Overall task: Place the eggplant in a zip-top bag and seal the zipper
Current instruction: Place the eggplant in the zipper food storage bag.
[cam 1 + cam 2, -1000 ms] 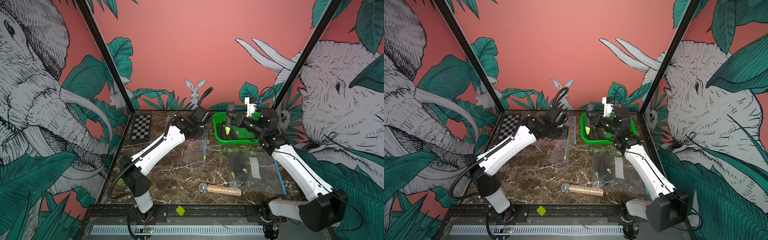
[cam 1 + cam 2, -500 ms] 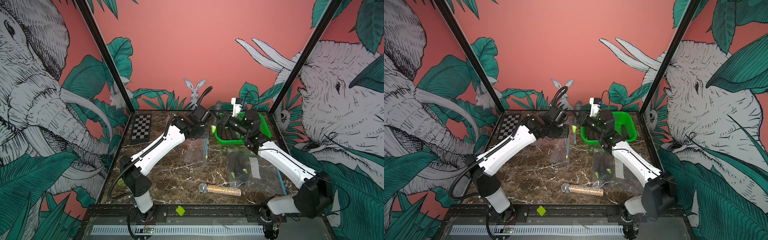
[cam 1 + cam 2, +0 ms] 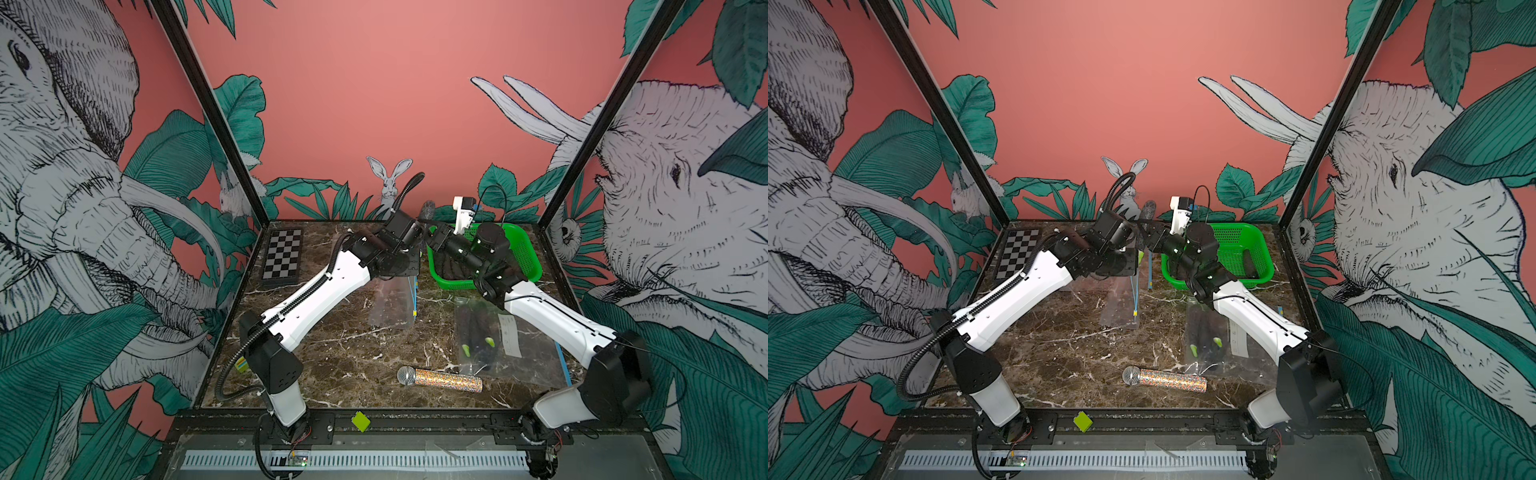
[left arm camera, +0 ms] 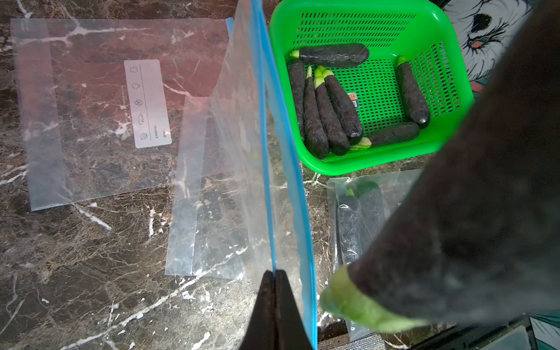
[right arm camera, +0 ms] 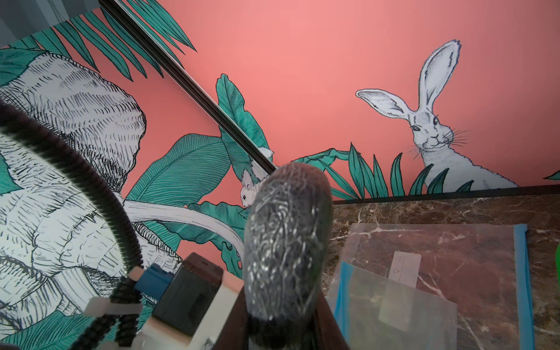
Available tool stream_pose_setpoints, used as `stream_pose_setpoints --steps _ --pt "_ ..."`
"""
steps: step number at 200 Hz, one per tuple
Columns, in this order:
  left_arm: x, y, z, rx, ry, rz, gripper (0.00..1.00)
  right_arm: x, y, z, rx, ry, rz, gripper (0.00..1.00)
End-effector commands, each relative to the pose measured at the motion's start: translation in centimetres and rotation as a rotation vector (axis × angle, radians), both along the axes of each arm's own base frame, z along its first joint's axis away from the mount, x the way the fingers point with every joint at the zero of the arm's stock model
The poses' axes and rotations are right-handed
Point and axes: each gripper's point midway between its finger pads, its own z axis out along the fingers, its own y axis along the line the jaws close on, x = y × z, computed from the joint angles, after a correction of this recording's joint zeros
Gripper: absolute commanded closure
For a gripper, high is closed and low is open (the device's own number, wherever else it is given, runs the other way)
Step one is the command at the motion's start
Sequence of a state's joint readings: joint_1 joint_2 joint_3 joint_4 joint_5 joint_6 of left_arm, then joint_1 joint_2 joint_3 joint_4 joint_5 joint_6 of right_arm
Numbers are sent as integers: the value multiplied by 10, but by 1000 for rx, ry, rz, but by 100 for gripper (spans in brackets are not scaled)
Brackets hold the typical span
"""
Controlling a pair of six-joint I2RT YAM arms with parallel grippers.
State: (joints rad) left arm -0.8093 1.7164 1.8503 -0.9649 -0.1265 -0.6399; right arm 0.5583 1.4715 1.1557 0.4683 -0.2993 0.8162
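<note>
Insertion step: left hand [image 4: 275, 277] pinching bag [image 4: 239, 151] lip up; right hand [image 5: 283, 322] clamped on eggplant [image 5: 288, 236]. Next: steer stem end into mouth.

bag [image 4: 242, 181] rim between left fingers [image 4: 266, 303]; eggplant [image 4: 469, 212] just beside them, above desk [image 4: 91, 257]; basket [image 4: 363, 165] beyond fingertips, on desk.
</note>
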Motion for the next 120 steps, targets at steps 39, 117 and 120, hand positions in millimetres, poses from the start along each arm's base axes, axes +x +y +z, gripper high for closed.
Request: stream_pose_setpoints --steps 39,117,120 --pt "-1 5 17 -51 -24 17 100 9 11 -12 -7 -31 -36 88" --pt "2 15 23 -60 -36 32 100 -3 0 -56 -209 -50 -60 88" --pt "3 15 22 -60 -34 33 100 -4 0 -58 -218 -52 -57 88"
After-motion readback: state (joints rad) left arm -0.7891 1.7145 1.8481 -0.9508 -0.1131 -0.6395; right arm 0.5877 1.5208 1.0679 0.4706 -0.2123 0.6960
